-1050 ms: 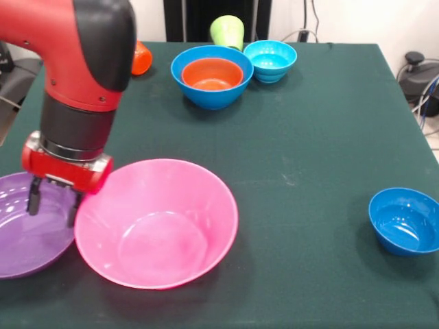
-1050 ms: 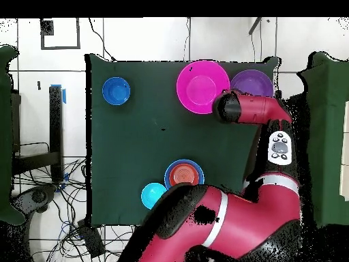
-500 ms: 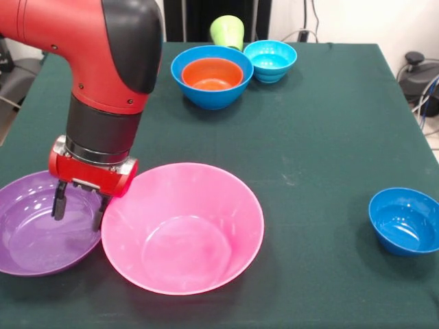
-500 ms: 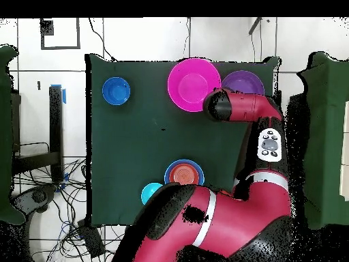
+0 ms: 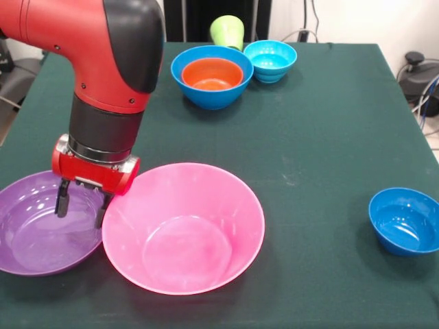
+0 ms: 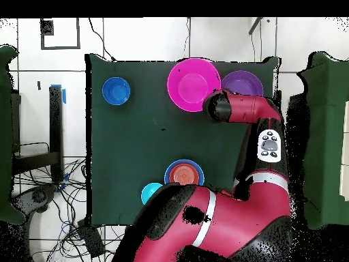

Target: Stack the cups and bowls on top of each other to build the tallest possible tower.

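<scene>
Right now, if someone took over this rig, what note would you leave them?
Gripper: open, holding nothing, fingers low over the purple bowl, next to the pink bowl's rim.
Pink bowl: empty, beside the purple bowl at the near edge in the front view.
Orange bowl: nested in the medium blue bowl; this is the only stacking done.
Cyan bowl and lime green cup: next to that pair.
Dark blue bowl: alone.
Left: stack everything else into one tower.
</scene>
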